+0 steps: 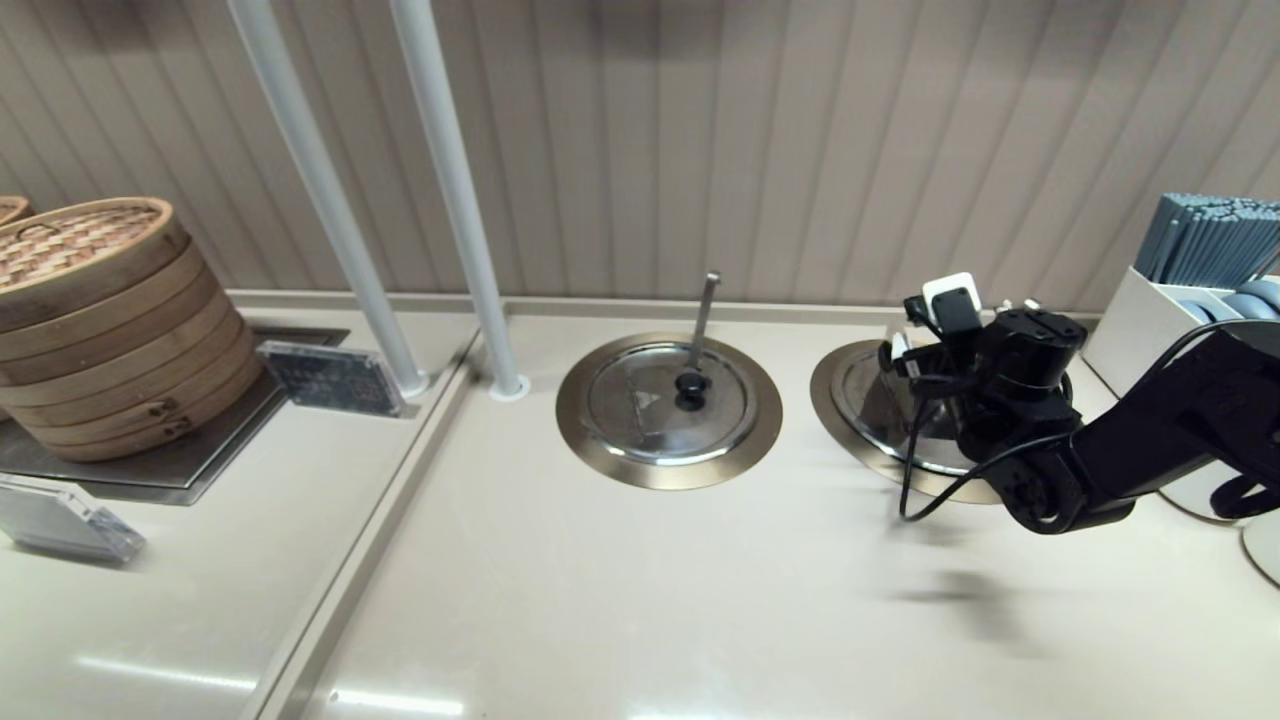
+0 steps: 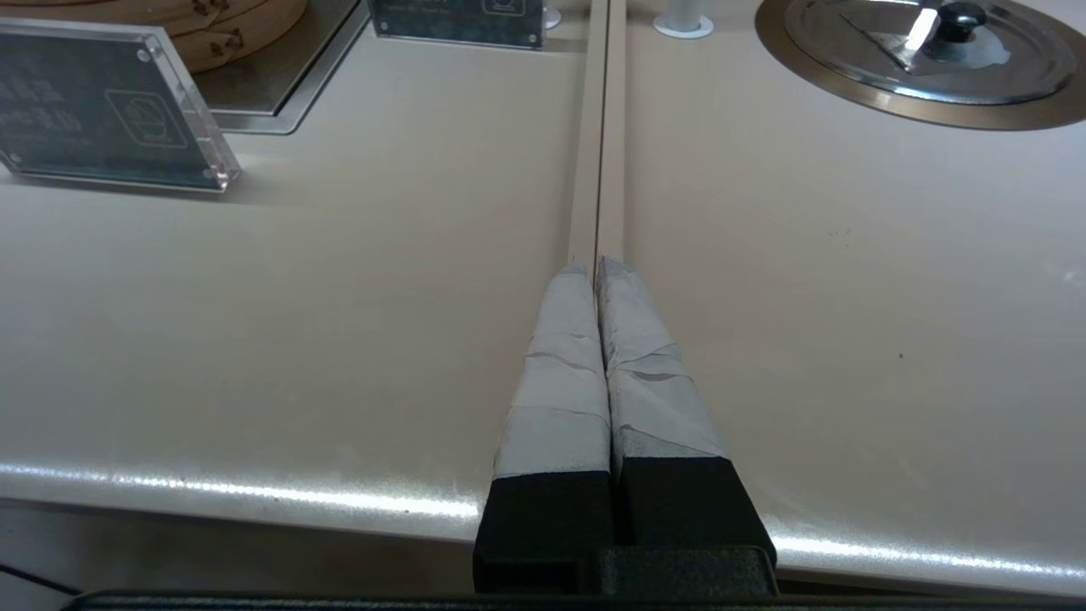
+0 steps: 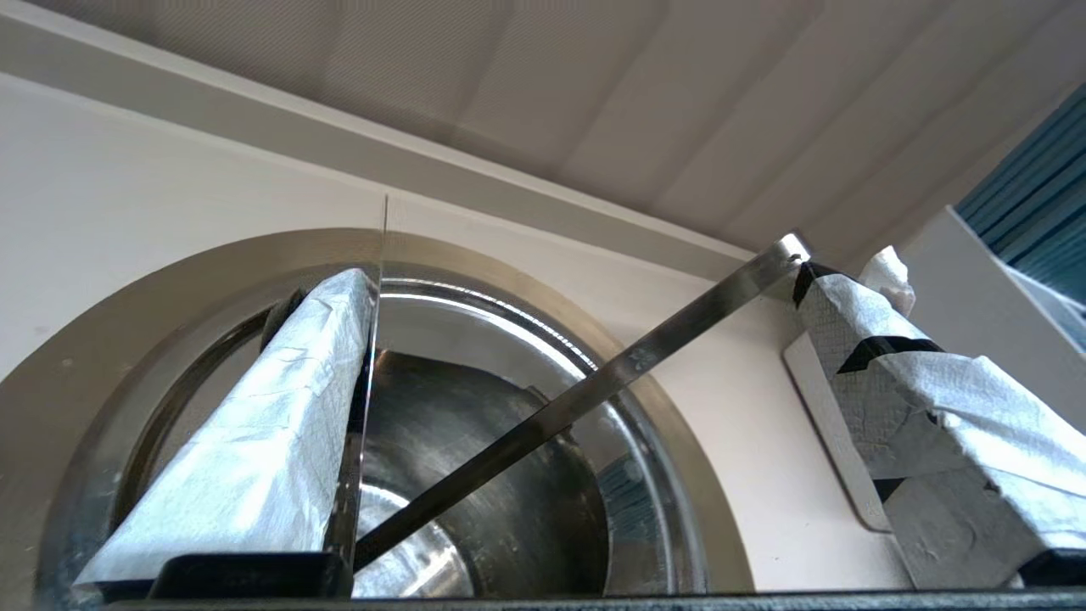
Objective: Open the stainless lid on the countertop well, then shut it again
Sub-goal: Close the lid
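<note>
Jaws of your right gripper (image 3: pixel 585 273) stand wide apart and clamp nothing. One taped finger (image 3: pixel 254 441) has a thin steel sheet lying along its inner face, seen edge-on: that is the stainless lid (image 3: pixel 361 424), standing up on edge and touching that finger, well clear of the other finger (image 3: pixel 933 407). You cannot tell from this angle whether the lid merely leans on the finger, and its knob is hidden. Between and below the jaws the countertop well (image 3: pixel 85 382) lies uncovered, its shiny bowl showing inside the brass-coloured rim. The ladle handle (image 3: pixel 594 382) slants across the gap from near the lid-side finger up to the tip of the far finger. In the head view your right arm covers most of that well, so only part of its rim shows beside the gripper. Your left gripper (image 2: pixel 598 271) is parked low over the counter seam with its jaws pressed together, holding nothing. The twin lid (image 2: pixel 925 51) sits closed, well ahead of it and to one side.
</note>
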Controlling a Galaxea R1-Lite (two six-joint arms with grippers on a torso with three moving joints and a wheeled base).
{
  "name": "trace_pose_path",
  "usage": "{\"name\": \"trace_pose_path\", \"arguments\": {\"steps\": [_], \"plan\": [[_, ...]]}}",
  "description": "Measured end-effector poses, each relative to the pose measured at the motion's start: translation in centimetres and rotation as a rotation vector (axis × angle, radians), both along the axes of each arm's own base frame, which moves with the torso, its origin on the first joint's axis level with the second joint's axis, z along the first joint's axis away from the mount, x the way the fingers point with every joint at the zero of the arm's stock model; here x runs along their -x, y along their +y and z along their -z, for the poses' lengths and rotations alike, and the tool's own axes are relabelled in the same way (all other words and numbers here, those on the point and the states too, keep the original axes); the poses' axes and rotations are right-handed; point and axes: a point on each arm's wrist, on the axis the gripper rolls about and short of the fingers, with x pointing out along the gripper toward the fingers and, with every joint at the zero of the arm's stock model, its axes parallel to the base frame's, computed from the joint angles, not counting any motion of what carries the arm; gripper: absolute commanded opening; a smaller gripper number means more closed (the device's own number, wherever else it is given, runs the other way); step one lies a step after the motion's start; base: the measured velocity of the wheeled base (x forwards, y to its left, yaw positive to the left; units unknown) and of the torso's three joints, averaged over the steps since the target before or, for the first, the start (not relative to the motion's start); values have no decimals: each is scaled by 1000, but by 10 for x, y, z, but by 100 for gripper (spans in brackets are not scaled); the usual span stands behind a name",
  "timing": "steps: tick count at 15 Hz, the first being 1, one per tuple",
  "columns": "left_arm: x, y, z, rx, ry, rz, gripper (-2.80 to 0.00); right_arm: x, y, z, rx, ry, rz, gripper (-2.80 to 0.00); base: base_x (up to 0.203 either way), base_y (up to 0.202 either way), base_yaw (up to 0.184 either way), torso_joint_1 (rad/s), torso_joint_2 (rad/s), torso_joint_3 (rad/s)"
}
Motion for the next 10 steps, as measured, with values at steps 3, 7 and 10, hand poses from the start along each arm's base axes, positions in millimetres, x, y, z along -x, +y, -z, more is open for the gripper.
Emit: {"name": "trace_pose_path", "arguments": {"steps": [3,7,10], "plan": [[0,0,0,0,0,0,-280,0,-12,-3,29,-8,31,0,0,0,0,0,0,0],[0,0,0,0,0,0,-280,5,-29,3,92,48,76,0,0,0,0,0,0,0],[0,0,0,0,0,0,-280,13,-37,16,142,121,98,0,0,0,0,0,0,0]]}}
